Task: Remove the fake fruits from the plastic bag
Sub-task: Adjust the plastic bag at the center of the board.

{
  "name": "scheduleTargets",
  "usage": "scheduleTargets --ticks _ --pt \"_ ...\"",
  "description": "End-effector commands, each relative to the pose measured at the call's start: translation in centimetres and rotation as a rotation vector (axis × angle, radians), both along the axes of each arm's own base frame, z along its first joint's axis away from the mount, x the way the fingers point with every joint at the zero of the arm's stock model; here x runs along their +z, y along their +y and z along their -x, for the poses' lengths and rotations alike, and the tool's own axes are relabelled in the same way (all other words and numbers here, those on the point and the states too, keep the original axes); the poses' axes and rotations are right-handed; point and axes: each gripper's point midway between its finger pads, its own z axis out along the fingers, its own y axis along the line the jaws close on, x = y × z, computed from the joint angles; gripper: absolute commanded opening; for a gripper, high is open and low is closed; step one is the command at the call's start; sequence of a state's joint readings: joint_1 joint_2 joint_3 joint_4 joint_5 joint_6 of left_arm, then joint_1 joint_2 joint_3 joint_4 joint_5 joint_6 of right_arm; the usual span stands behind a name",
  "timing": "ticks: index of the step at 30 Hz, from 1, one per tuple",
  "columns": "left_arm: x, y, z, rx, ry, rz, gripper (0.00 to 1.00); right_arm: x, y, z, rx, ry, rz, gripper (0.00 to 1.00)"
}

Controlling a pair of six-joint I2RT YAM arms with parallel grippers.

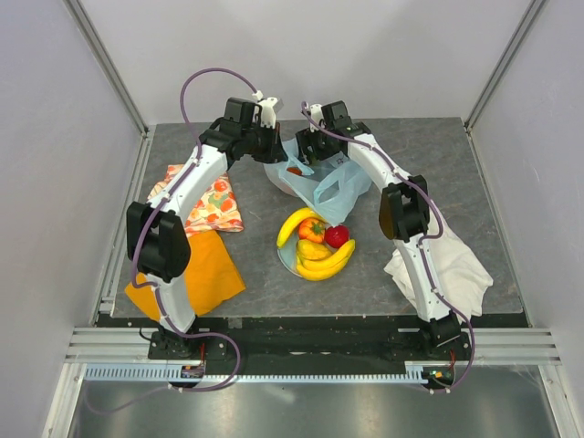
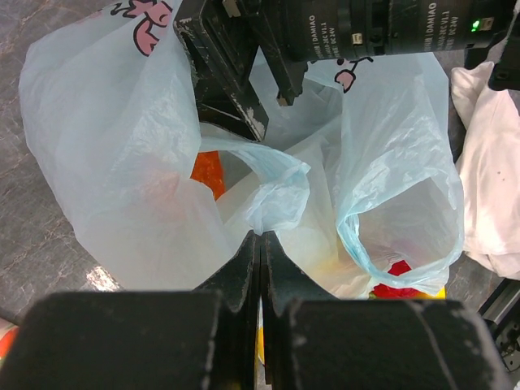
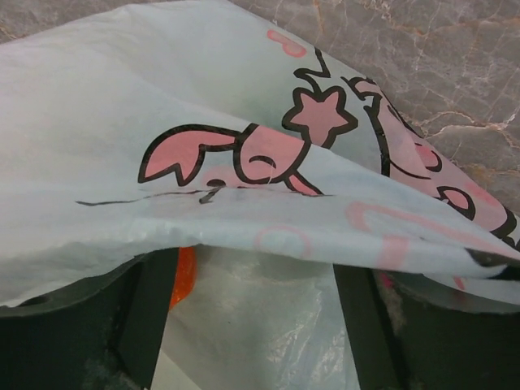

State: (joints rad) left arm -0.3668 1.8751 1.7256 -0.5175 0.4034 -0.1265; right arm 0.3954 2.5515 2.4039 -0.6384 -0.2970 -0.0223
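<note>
The light-blue plastic bag (image 1: 319,182) lies at the back middle of the table, its pink cartoon print facing the right wrist camera (image 3: 244,154). My left gripper (image 2: 262,237) is shut on a bunched fold of the bag's rim. My right gripper (image 3: 253,268) is open, its fingers (image 3: 150,317) spread wide under the draped bag film. An orange fruit (image 2: 207,172) shows inside the bag, beside the right gripper's left finger (image 3: 185,272). Outside the bag, yellow bananas (image 1: 321,265), an orange fruit (image 1: 312,230) and a red fruit (image 1: 338,235) lie piled together.
A fruit-patterned cloth (image 1: 214,203) and a plain orange cloth (image 1: 196,274) lie at the left, under the left arm. A white cloth (image 1: 452,265) sits at the right near the right arm's base. Enclosure walls stand close on both sides and behind.
</note>
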Motion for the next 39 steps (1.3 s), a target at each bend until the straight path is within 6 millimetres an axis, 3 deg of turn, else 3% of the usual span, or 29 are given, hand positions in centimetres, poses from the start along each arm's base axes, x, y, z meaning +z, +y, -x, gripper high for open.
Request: scheduleTargets --ticks 1,10,15,20,24,26,28,31,33,35,37,39 --pt "1.9 -0.9 -0.2 -0.021 -0.034 0.048 0.02 0.6 0.4 -0.9 -0.018 -0.027 -0.024 0.78" --pt "2.0 -1.1 -0.2 -0.029 -0.035 0.053 0.02 1.2 0.0 -0.2 -0.005 -0.023 -0.023 0.62" --pt "2.6 -1.4 0.0 -0.059 -0.055 0.060 0.02 0.5 -3.2 1.0 -0.032 0.026 0.042 0.62" --pt "2.9 -1.5 0.5 -0.089 -0.067 0.061 0.02 0.6 -9.8 5.1 -0.106 0.068 0.158 0.79" --pt "3.5 -2.2 1.1 -0.135 -0.063 0.093 0.02 0.8 -13.6 9.1 -0.150 0.121 0.205 0.81" --pt "3.8 -2.8 1.8 -0.166 -0.063 0.104 0.02 0.1 -15.7 12.0 -0.165 0.187 0.251 0.81" --pt "4.1 -3.6 3.1 -0.207 -0.060 0.118 0.02 -0.2 -17.7 14.8 -0.187 0.256 0.291 0.81" --pt "4.3 -4.9 5.6 -0.287 -0.046 0.130 0.02 1.1 -19.8 18.3 -0.195 0.258 0.334 0.80" --pt "5.0 -5.8 7.7 -0.351 -0.081 0.114 0.02 3.1 -20.2 20.2 -0.174 0.223 0.336 0.81" --pt "4.7 -6.1 9.2 -0.383 -0.084 0.103 0.02 2.7 -20.2 22.4 -0.150 0.254 0.325 0.81" --pt "4.1 -6.9 9.8 -0.399 -0.077 0.104 0.02 3.2 -18.8 23.0 -0.105 0.220 0.267 0.81" --pt "4.1 -8.1 9.3 -0.392 -0.068 0.134 0.02 3.9 -16.7 22.1 -0.048 0.176 0.225 0.82"
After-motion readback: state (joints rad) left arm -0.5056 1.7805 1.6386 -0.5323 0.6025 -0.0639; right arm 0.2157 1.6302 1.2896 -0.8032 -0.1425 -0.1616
